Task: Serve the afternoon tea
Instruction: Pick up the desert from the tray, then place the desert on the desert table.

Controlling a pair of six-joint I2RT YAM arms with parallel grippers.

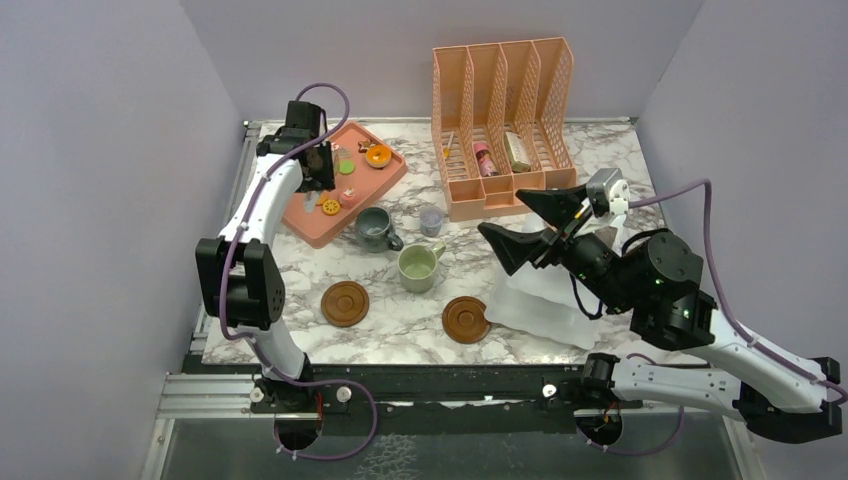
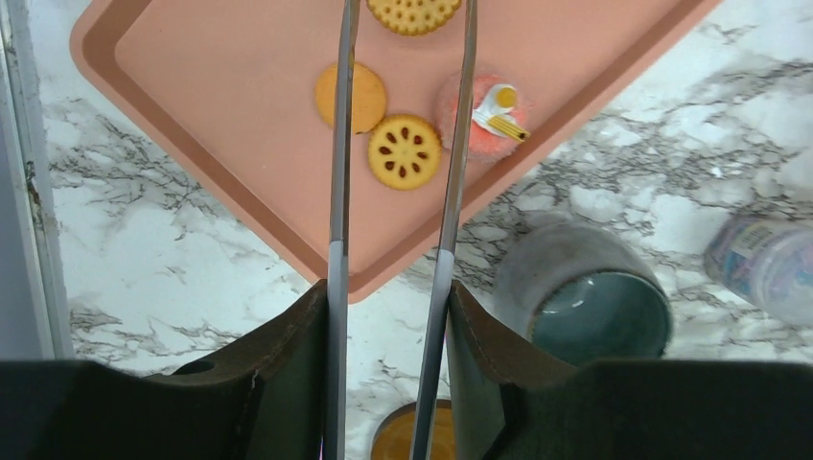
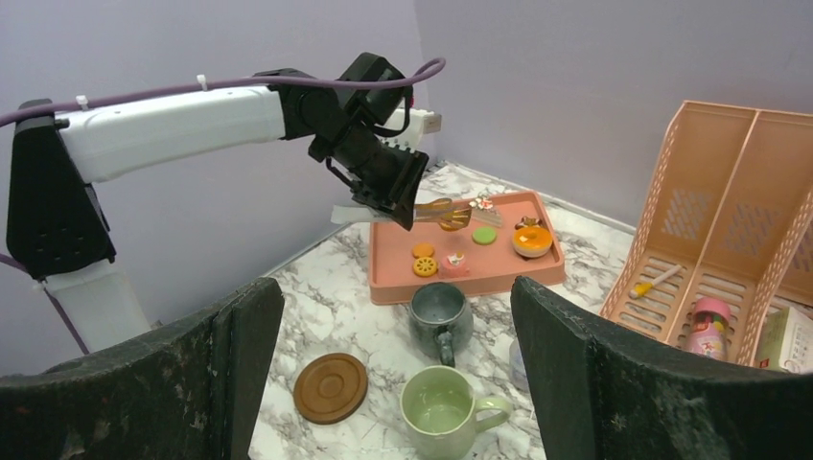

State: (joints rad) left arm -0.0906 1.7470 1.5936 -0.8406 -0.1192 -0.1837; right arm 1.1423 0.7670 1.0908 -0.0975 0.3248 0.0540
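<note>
My left gripper (image 2: 388, 287) is shut on a pair of metal tongs (image 2: 336, 192), held over the pink tray (image 1: 310, 215) at the back left. A yellow cookie (image 2: 412, 11) sits between the blades near their tips, lifted above the tray in the right wrist view. A flower cookie (image 2: 406, 151), an orange cookie (image 2: 360, 96) and a pink cake (image 2: 484, 115) lie on the tray. The grey-blue mug (image 1: 375, 228) and the pale green mug (image 1: 418, 266) stand on the marble, with two brown coasters (image 1: 345, 302) (image 1: 466, 319) in front. My right gripper (image 1: 502, 212) hangs open above the table, right of the mugs.
A peach file organiser (image 1: 505, 110) stands at the back with a pink bottle (image 1: 484, 160) in one slot. A small lilac cup (image 1: 431, 219) stands beside the grey-blue mug. A white bag (image 1: 540, 300) lies under my right arm. Walls enclose the table on three sides.
</note>
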